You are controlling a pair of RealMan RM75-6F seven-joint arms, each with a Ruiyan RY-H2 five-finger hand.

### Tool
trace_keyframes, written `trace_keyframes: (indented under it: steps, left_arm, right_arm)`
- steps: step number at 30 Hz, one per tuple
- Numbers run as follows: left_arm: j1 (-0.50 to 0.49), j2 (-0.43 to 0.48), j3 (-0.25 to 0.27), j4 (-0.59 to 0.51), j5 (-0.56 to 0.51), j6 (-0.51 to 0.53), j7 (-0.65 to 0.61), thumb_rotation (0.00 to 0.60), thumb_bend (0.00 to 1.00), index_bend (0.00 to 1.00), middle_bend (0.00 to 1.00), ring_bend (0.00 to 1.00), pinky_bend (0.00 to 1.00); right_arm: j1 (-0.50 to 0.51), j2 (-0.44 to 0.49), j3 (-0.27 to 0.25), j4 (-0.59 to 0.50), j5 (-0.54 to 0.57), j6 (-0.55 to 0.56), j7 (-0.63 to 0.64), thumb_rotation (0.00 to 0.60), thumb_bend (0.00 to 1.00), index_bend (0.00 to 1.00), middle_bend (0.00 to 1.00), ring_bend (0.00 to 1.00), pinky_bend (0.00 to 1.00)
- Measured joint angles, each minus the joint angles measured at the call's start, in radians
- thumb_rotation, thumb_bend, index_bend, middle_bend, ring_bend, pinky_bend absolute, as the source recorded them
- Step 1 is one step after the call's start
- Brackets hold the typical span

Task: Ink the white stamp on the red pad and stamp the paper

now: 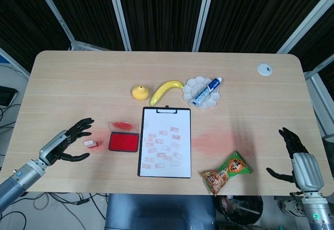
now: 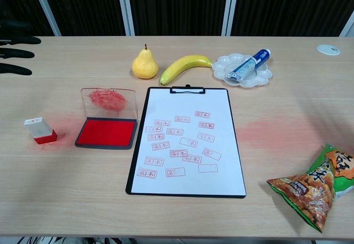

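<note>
The white stamp (image 1: 91, 144) with a red base stands on the table left of the open red ink pad (image 1: 123, 142), whose clear lid stands raised behind it. In the chest view the stamp (image 2: 40, 130) is upright, a little left of the pad (image 2: 108, 132). The paper (image 1: 166, 141) on a black clipboard lies right of the pad and carries several red stamp marks (image 2: 180, 144). My left hand (image 1: 73, 138) is open just left of the stamp, its fingers spread and not touching it. My right hand (image 1: 295, 154) is open near the table's right front edge, holding nothing.
A pear (image 1: 139, 92), a banana (image 1: 164, 91) and a white palette dish (image 1: 187, 92) with a tube (image 1: 207, 91) sit behind the clipboard. A snack bag (image 1: 226, 172) lies front right. A red smear (image 1: 209, 141) marks the table right of the clipboard.
</note>
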Motion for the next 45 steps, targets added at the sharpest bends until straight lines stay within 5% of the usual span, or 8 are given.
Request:
trace_keyframes:
  steps: [45]
  left_arm:
    - [-0.017, 0.010, 0.036, -0.036, -0.045, 0.001, 0.125, 0.600, 0.20, 0.00, 0.00, 0.00, 0.12]
  right_arm:
    - [-0.006, 0.016, -0.008, 0.002, -0.011, 0.005, 0.031, 0.600, 0.12, 0.01, 0.00, 0.00, 0.22]
